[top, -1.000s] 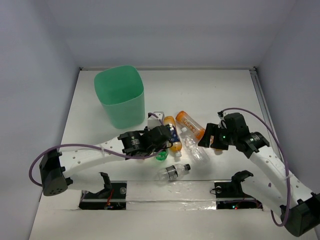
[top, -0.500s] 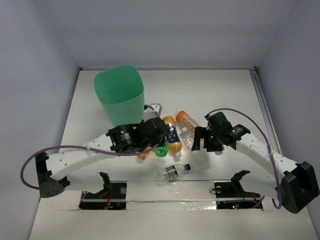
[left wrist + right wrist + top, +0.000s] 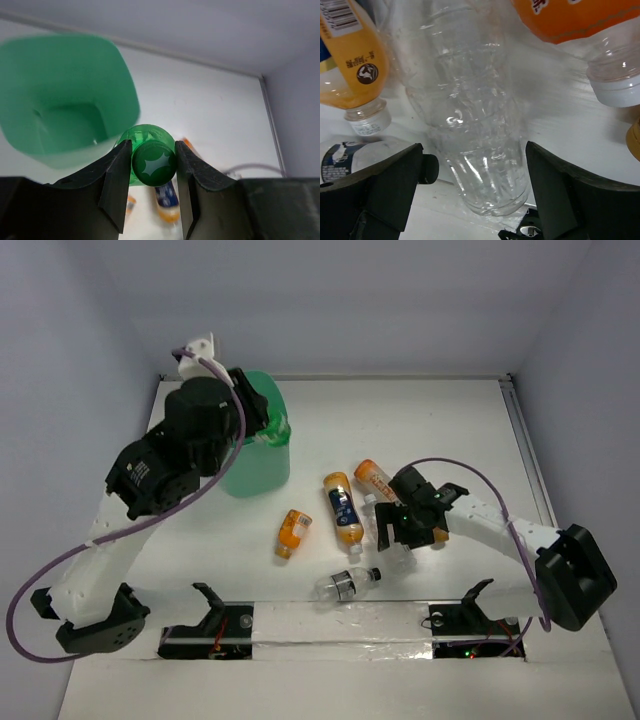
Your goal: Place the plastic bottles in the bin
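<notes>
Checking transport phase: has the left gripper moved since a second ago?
Yes. Left gripper, shut on the green bottle, went from beside the orange bottle near the middle to over the bin.

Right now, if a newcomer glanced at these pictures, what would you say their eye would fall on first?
The left tool grips a green bottle, raised by the mouth of the mint-green bin at the far left. Nearer the middle, the right tool stands open astride a clear bottle lying among orange bottles.
</notes>
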`<state>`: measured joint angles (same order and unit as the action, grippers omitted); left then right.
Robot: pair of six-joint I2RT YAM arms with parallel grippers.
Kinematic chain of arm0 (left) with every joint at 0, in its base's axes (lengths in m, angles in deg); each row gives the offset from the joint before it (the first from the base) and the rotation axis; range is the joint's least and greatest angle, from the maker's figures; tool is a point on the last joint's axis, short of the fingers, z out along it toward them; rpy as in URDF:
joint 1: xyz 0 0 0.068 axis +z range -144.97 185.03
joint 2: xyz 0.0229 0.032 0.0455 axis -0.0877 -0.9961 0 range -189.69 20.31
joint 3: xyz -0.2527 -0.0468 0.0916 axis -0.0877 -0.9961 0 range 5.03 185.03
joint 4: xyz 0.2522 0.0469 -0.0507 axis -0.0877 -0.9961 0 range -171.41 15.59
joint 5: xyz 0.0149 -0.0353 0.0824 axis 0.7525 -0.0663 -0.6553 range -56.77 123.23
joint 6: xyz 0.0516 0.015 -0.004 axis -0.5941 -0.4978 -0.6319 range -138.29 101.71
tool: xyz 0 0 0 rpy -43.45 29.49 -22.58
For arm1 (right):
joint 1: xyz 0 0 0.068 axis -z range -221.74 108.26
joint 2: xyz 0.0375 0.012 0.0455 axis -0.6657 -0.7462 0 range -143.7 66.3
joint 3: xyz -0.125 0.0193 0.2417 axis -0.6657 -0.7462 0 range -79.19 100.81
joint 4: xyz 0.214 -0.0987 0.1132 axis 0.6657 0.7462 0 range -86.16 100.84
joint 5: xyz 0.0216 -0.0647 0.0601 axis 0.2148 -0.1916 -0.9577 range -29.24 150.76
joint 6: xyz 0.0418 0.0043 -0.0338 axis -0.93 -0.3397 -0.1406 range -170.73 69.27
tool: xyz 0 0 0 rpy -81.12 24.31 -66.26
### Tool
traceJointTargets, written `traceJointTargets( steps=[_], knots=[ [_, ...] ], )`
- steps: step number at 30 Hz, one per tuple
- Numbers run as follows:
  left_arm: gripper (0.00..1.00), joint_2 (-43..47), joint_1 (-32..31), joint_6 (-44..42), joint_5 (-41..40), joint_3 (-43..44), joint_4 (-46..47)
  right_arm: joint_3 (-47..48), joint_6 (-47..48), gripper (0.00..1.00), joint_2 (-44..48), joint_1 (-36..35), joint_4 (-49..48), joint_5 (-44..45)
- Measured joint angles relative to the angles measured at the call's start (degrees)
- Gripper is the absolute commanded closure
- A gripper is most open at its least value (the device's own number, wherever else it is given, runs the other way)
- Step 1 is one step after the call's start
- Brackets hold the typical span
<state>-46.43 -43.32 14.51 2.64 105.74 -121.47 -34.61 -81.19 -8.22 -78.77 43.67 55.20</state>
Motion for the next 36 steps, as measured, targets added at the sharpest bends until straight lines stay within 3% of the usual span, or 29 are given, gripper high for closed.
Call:
traceJointTargets(
  steps=[8, 13, 17, 21, 24, 29, 36],
  knots=[
    [0.91, -7.78, 20.09, -10.6, 5.03, 10.1, 4.98, 0.0, 0.02, 0.23, -1.81, -1.99, 0.0, 1.07],
    [0.91, -10.6, 27.93, -13.29, 9.4, 8.72, 7.06, 0.13, -0.09, 0.41, -1.88, -3.23, -0.02, 1.66],
    [0.81, -10.75, 30.14, -14.25, 11.89, 4.0, 8.87, 0.26, -0.68, 0.45, -0.87, -3.78, 0.35, 2.29],
    [0.44, -10.67, 30.47, -14.82, 13.75, -1.4, 10.47, 1.38, -1.14, 0.48, 3.3, -3.91, 2.45, 2.45],
    [0.31, -10.67, 30.49, -15.13, 14.43, -3.08, 11.41, 3.93, -1.38, 0.49, 6.91, -3.91, 4.5, 2.43],
    [0.29, -9.2, 30.49, -15.43, 15.58, -3.19, 12.17, 11.08, -2.21, 0.5, 11.61, -3.98, 8.35, 2.38],
    [0.37, -2.91, 30.49, -14.01, 19.67, -3.21, 12.15, 30.29, -4.55, 0.5, 10.8, -4.7, 10.51, -0.48]
  ],
)
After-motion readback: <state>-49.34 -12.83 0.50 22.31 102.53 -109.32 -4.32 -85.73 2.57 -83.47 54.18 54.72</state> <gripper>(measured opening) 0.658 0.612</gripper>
